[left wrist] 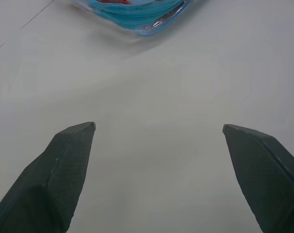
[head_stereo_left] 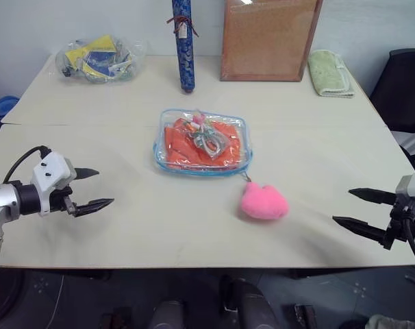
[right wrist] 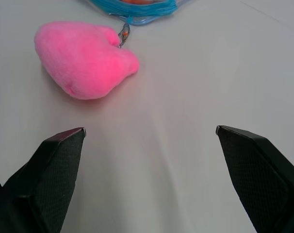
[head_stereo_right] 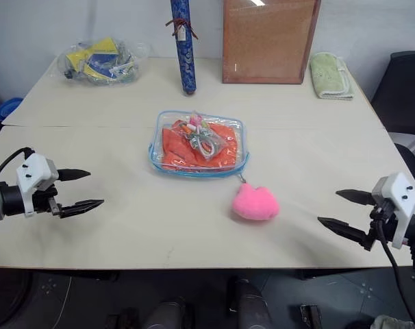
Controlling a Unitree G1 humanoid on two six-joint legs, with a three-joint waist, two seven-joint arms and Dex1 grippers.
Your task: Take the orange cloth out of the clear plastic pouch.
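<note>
The clear plastic pouch (head_stereo_left: 202, 142) with light blue trim lies flat in the middle of the table. The orange cloth (head_stereo_left: 180, 145) is inside it, under a small bundle of pale items. A pink fluffy pom-pom (head_stereo_left: 263, 201) hangs off the pouch's near corner by a short chain. My left gripper (head_stereo_left: 96, 188) hovers open over the table's left side, well short of the pouch. My right gripper (head_stereo_left: 357, 209) stands open at the right near edge, apart from the pom-pom (right wrist: 84, 58). The pouch's edge (left wrist: 137, 12) lies beyond the left fingers.
At the back stand a blue patterned tube (head_stereo_left: 183, 44) and a brown board (head_stereo_left: 268, 38). A pale green folded towel (head_stereo_left: 329, 72) lies back right, a clear bag of yellow and blue items (head_stereo_left: 98, 59) back left. A black chair (head_stereo_left: 405, 86) is off the right side.
</note>
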